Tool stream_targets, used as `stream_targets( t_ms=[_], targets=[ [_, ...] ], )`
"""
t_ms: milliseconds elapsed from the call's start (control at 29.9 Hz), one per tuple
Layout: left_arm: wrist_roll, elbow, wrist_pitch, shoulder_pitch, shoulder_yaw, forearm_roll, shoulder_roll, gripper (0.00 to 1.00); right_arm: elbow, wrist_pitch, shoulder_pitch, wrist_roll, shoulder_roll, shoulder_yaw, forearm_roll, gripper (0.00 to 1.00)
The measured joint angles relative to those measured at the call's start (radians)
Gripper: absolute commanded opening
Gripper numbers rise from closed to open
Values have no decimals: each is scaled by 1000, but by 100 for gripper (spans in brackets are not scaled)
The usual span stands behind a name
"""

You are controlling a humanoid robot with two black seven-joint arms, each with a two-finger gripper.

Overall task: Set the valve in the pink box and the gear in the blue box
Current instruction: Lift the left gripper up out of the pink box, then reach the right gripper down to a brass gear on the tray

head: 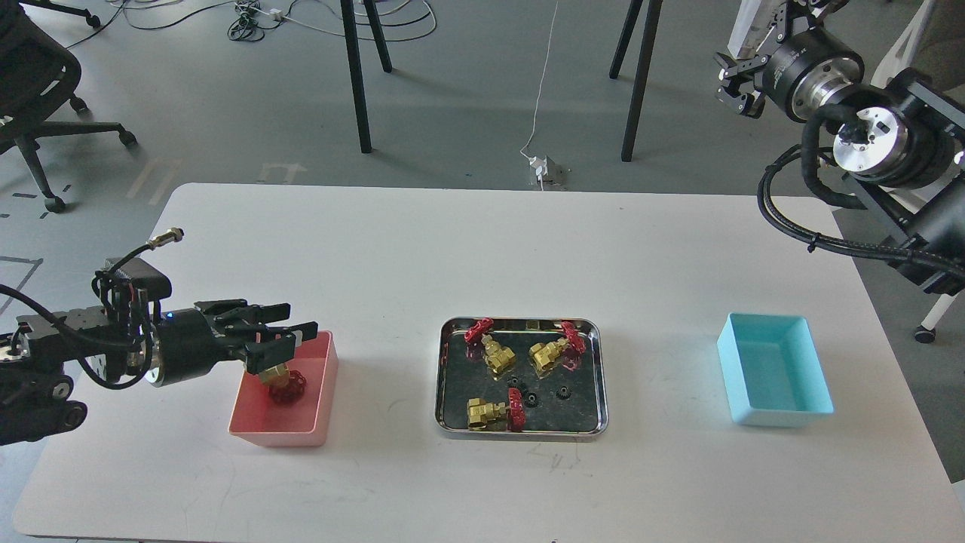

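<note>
Lowering one small brass valve with red handwheel (280, 381), clenched in the left gripper (273, 354), into the salmon-pink plastic bin (320, 392); tiny black gears (532, 400) waiting in the steel tray (445, 369), cyan-blue bin (735, 377) holding nothing, right gripper (737, 94) raised, state unclear.

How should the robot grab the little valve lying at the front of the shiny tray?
Probably from above, with the fingers pinching the brass body of the front valve. It lies on its side with the red handwheel at its right end, and the tray wall is close in front, so coming in sideways looks blocked.
</note>
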Motion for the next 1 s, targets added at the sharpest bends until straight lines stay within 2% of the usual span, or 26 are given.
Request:
stream_targets(
  t_ms=[100, 201, 368, 468, 568, 669, 936, 1003],
  targets=[
    [0, -85, -156, 2, -181, -134, 37, 96, 7, 54, 25, 0, -16, -75, -188, 99],
    [0, -112, -304, 4, -347, -343, 33, 99, 21, 147, 50, 0, -22, -128, -402, 99],
    [0, -108, -567, 8, -629, -764, -51, 99, 106, 346, 145, -13, -24, -284, -743, 99],
    [0, -96, -672, 24, -737, -978, -112, 100, 176, 456, 246, -22, -19, -446, -858, 99],
    [0, -77, -726, 64, -813, -1074, -184, 100, 267, 510, 325, -25, -5, -608, -942, 99],
    [0, -59, -739, 136, -890, -1094, -260, 100, 370, 520, 370, -26, 37, -750, -1071, 96],
    [0, -51, -745, 336, -1073, -1096, -357, 100, 457, 521, 391, -30, 169, -968, -1315, 62],
    [0, -51, -747, 356, -1089, -1096, -361, 100, 453, 521, 391, -30, 191, -994, -1341, 59]
  ],
)
